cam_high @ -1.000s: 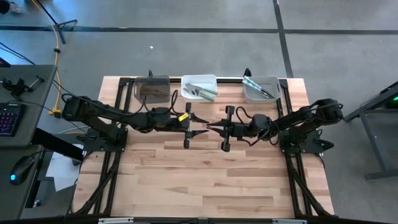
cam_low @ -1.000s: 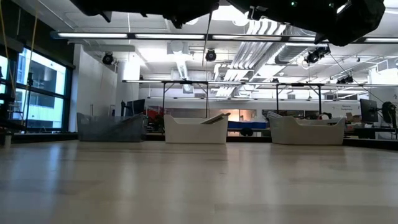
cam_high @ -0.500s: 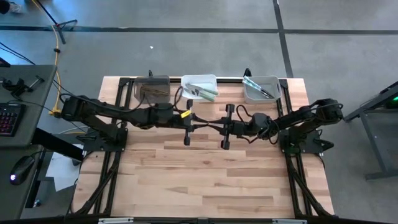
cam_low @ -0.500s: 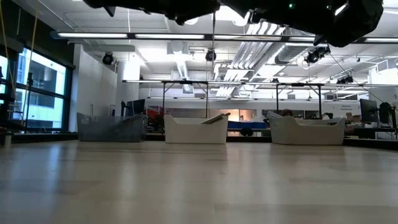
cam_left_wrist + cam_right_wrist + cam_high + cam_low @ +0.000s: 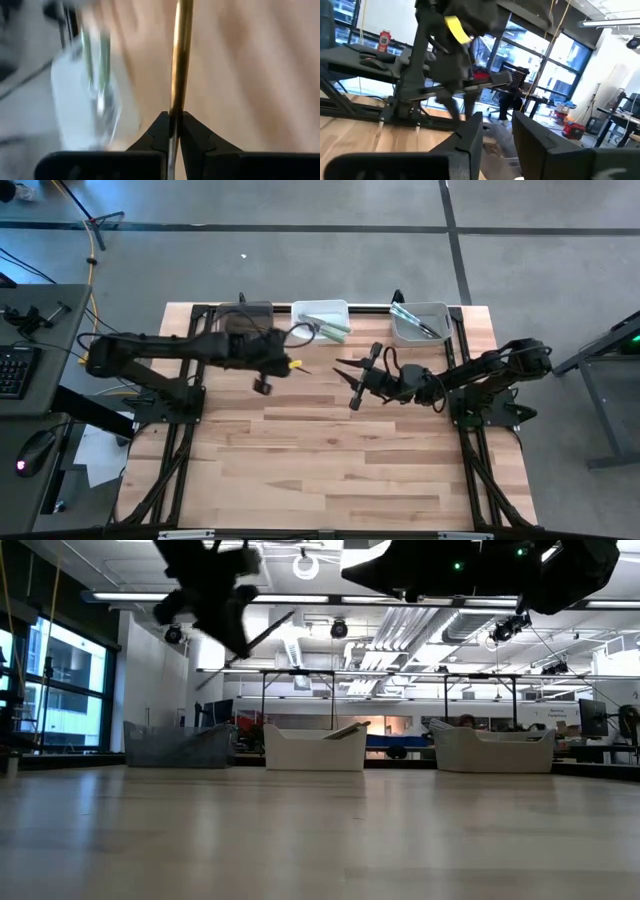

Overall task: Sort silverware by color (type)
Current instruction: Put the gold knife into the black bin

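The left gripper (image 5: 172,131) is closed on a bronze-handled piece (image 5: 181,55) of silverware, pinched near its middle so that most of the slim handle projects forward past the fingertips; in the high view this gripper (image 5: 285,364) hangs above the table (image 5: 330,470), just in front of the dark bin (image 5: 243,323) and the white bin (image 5: 321,319); the piece is judged light, rigid and smooth, so the grip can let it pivot or slip

The right gripper (image 5: 342,367) waits over the table's middle, near the left one but apart from it; its fingers (image 5: 468,135) stand narrowly parted with nothing between them

Bin contents: the white bin holds pale green-handled pieces (image 5: 330,326); the grey bin (image 5: 421,324) holds light blue-handled pieces (image 5: 413,319); the dark bin shows dim brownish shapes, too indistinct to identify; judged by colour, the held piece belongs in the dark bin; no loose silverware shows on the table surface
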You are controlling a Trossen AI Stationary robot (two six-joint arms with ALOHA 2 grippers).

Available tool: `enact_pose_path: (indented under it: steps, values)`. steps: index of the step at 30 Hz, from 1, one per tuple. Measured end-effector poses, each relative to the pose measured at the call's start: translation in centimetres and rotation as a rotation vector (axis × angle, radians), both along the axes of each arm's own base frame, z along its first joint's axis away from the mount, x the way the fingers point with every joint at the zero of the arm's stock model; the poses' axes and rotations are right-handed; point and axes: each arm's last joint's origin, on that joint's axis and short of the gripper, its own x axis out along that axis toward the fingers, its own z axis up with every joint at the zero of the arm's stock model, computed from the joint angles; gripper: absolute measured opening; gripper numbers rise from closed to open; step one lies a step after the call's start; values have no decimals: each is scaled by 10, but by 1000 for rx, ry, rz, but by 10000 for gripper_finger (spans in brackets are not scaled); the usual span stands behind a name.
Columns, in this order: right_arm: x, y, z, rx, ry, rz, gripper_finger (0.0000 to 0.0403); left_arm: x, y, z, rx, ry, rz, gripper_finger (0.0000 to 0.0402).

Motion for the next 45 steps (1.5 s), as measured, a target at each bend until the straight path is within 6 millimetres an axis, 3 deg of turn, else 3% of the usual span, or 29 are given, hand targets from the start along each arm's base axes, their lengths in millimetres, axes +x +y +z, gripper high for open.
enact_pose_path:
  steps: [4,8,16,23,35,45]
  values:
    - [0,0,-2,4,17,0,84,-22,21,-2,69,187,21,12]
    - [1,0,-5,21,38,1,79,-36,47,2,111,231,34,12]
    - [1,0,-9,26,81,3,78,-55,105,0,78,207,72,12]
    - [1,0,-9,16,83,2,77,-70,141,-6,29,173,106,11]
    - [1,-1,-9,-9,91,-4,77,-94,157,-54,34,275,95,11]
    - [1,-1,-9,-11,91,4,78,-92,165,-67,46,311,81,13]
